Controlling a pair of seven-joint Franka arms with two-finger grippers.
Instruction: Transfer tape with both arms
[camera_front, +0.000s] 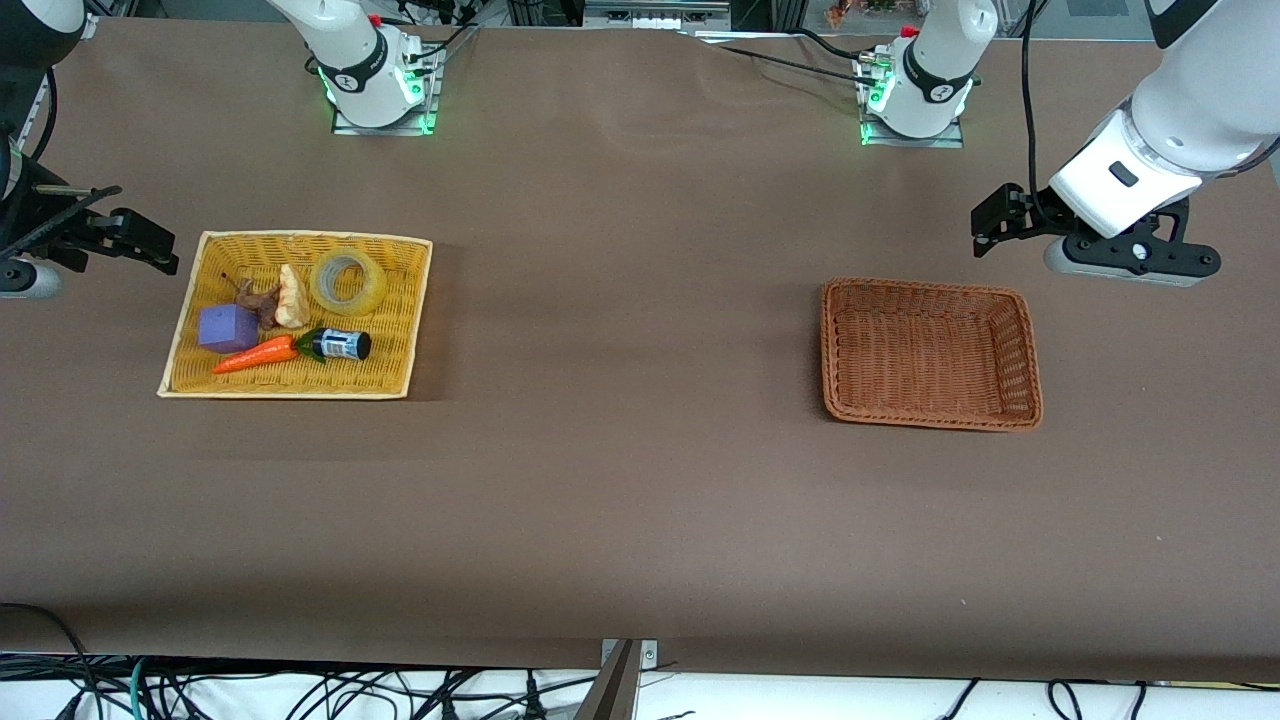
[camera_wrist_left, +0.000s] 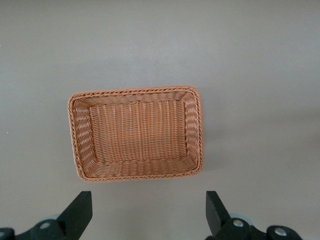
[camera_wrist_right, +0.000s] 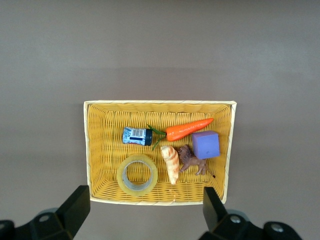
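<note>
The tape (camera_front: 376, 289), a translucent yellowish ring, lies flat in the yellow basket (camera_front: 300, 238), in the corner farthest from the front camera and toward the table's middle. It also shows in the right wrist view (camera_wrist_right: 121, 176). My right gripper (camera_front: 150, 248) is open and empty, up in the air just outside the yellow basket's end toward the right arm's end of the table; its wrist view (camera_wrist_right: 145, 207) looks down on the basket (camera_wrist_right: 160, 103). My left gripper (camera_front: 985, 228) is open and empty, over bare table beside the brown basket (camera_front: 925, 286); its wrist view (camera_wrist_left: 148, 210) shows that basket (camera_wrist_left: 135, 91) empty.
In the yellow basket with the tape lie a purple cube (camera_front: 226, 328), an orange carrot (camera_front: 257, 355), a small dark bottle with a label (camera_front: 343, 344), a brown toy animal (camera_front: 258, 298) and a pale pastry-like piece (camera_front: 292, 296). Brown cloth covers the table.
</note>
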